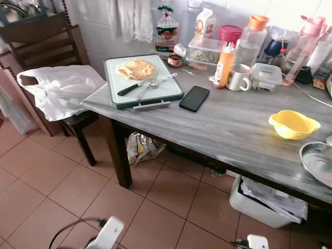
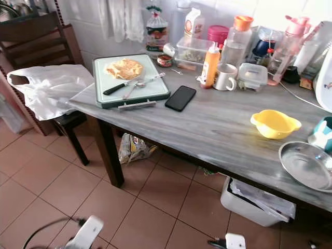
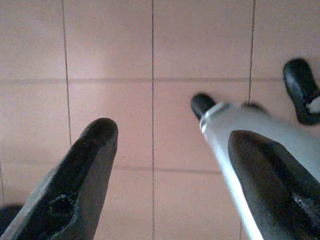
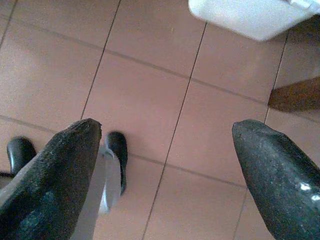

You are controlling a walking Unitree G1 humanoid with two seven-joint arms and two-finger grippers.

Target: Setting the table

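Hanging low over the tiled floor, the left arm is moving and the right is nearly still: the left gripper has its fingers spread wide with nothing between them, and the right gripper is likewise wide and empty. From what shows, the table setting has hardly begun; nothing is laid out as a place yet, and everything remains to be arranged.

Nearest on the grey, wood-grained table, at the right edge, sits a shiny round metal plate. Just beyond it is a yellow plastic bowl with small handles, smooth and rounded. Toward the left, a flat black phone lies just beside a pale green cutting board, which carries a black-handled knife, a spoon and a golden flatbread. Farther back stands a white mug beside an orange bottle, among a clutter of clear bottles and tubs against the tiled wall. At the far left, a crinkled white plastic bag rests on a dark wooden chair.
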